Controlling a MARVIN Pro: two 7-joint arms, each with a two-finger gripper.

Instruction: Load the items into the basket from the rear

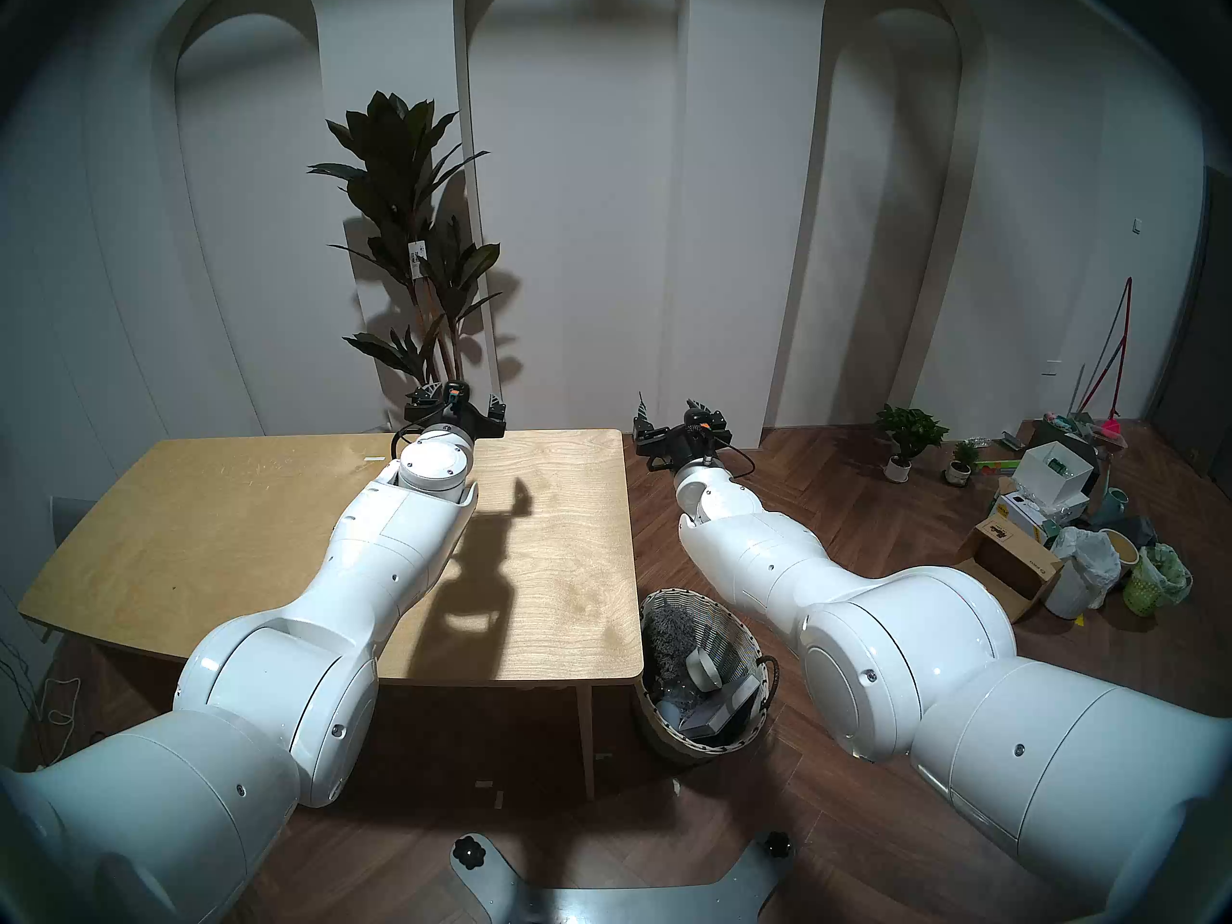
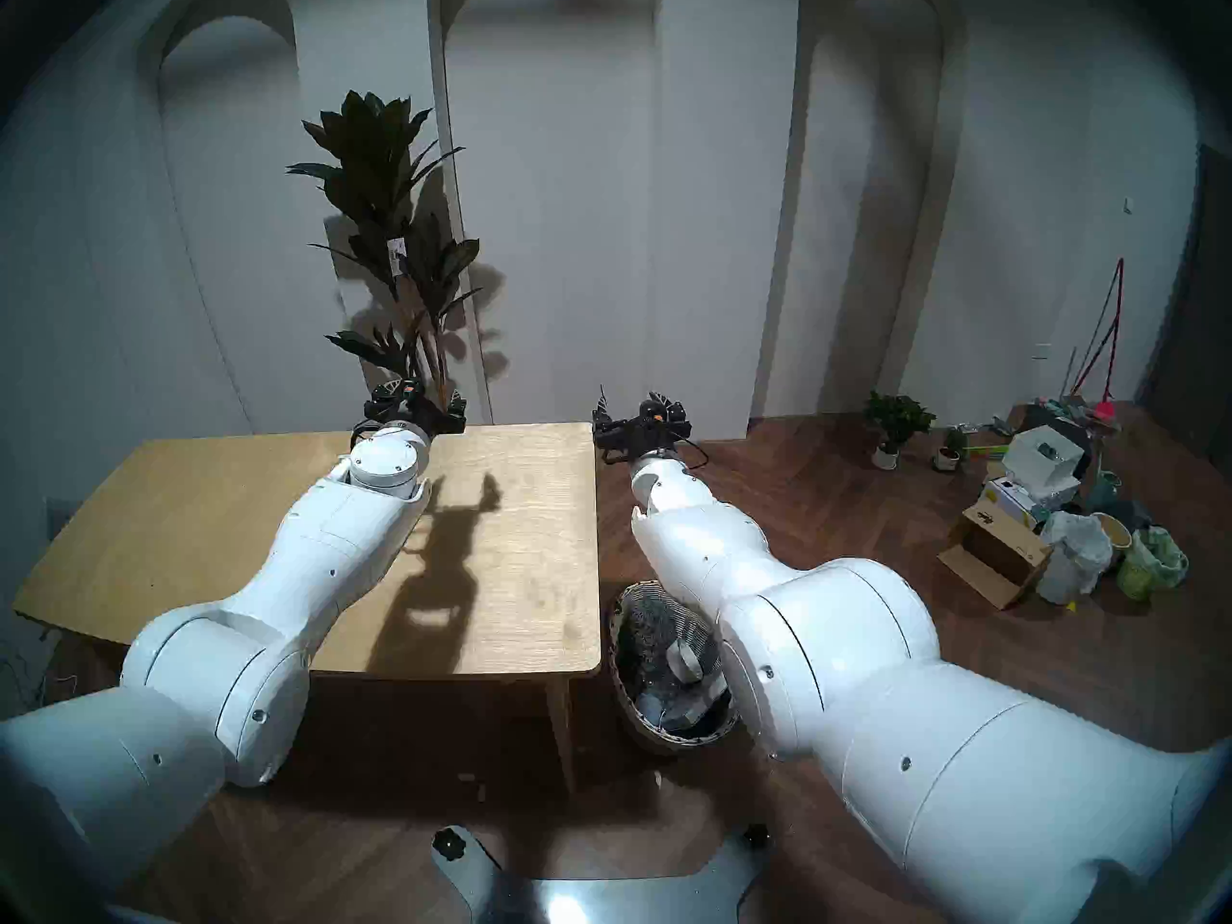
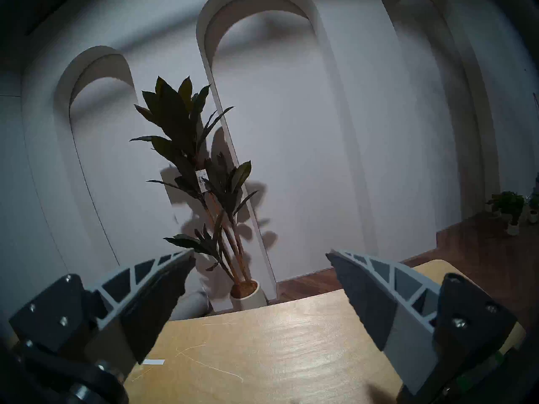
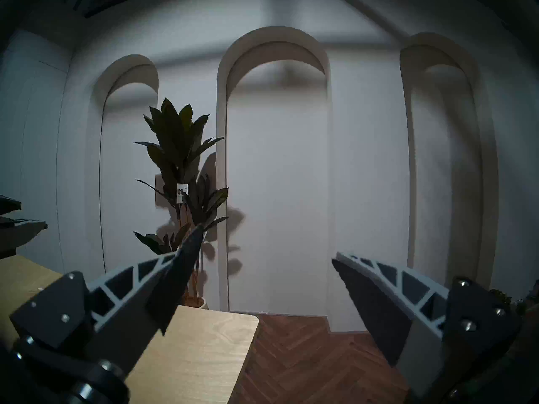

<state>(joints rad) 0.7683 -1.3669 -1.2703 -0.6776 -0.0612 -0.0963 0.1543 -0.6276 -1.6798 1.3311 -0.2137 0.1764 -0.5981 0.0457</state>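
Note:
The round woven wicker basket [image 1: 723, 619] stands on the floor by the table's right front corner, partly under my right arm; it also shows in the head stereo right view [image 2: 630, 602]. Inside lie a cream-white bowl [image 1: 703, 666] tipped on its side, a flat pale box [image 1: 727, 706] and a grey fluffy thing [image 1: 667, 636]. I cannot make out the spray bottle. My left gripper [image 1: 457, 402] [image 3: 259, 253] is open and empty above the table's far edge. My right gripper [image 1: 677, 412] [image 4: 267, 243] is open and empty above the floor, just past the table's far right corner.
The wooden table [image 1: 267, 536] bears only a small white strip [image 3: 153, 362]. A tall potted plant [image 1: 413, 249] stands behind it against the arched wall. Cardboard boxes [image 1: 1007, 556], bags, a small green mesh basket [image 1: 1150, 586] and small potted plants [image 1: 910, 436] crowd the floor at right.

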